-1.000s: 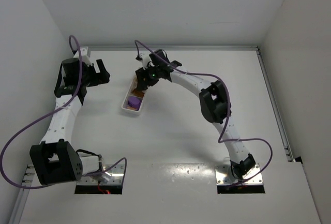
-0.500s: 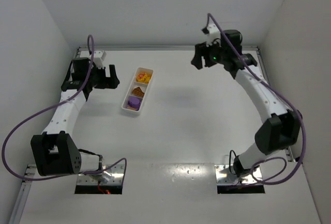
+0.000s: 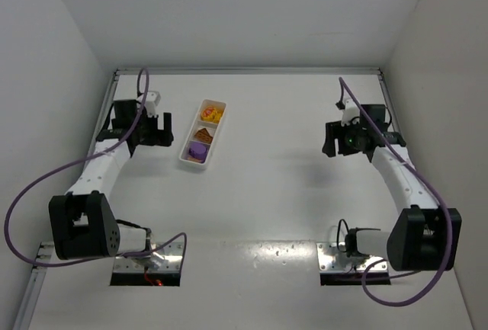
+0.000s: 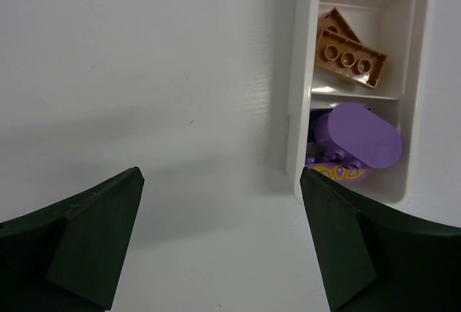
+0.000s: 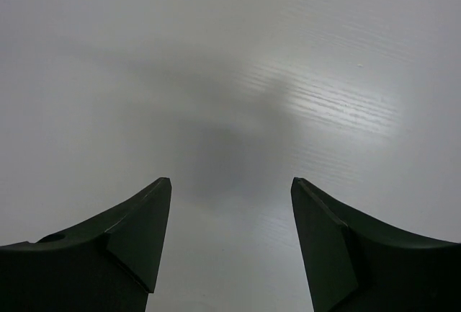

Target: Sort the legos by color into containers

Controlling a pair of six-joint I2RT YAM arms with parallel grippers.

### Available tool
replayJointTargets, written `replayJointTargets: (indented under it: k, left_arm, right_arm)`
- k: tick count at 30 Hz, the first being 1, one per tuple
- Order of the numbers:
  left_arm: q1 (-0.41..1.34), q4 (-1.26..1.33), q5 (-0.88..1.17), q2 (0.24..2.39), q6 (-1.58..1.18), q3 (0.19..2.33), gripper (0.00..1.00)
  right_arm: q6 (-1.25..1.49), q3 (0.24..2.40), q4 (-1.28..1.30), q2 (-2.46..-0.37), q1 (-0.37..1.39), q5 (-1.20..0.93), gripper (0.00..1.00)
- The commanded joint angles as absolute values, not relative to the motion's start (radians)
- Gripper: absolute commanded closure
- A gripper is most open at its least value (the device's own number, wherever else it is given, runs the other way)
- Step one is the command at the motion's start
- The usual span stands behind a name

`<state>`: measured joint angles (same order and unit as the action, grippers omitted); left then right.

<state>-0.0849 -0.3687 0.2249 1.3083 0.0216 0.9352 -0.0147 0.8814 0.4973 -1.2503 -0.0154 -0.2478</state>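
White walls enclose the pale table [image 3: 267, 193], where a long white tray [image 4: 293, 96] lies toward the far left. Each of its three compartments holds legos of one colour: yellow legos [image 3: 213, 114] in the farthest, brown-orange legos [image 4: 349, 49] in the middle, purple legos [image 4: 358, 135] in the nearest. The left end effector [image 4: 221, 179] hangs just beside the tray's purple end, fingers spread wide and gripping nothing. The right end effector [image 5: 229, 182] hovers well apart over the table's right side, likewise spread and carrying nothing.
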Motion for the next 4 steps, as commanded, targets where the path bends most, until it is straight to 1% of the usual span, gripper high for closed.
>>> replayJointTargets:
  k: [1, 4]
  left_arm:
    - [-0.100, -0.330, 0.190, 1.272, 0.040, 0.919, 0.02]
    - [-0.100, -0.319, 0.179, 1.262, 0.040, 0.900, 0.02]
  right_arm:
    - [-0.009, 0.879, 0.434, -1.217, -0.060, -0.291, 0.31]
    - [-0.009, 0.879, 0.454, -1.216, -0.087, -0.313, 0.31]
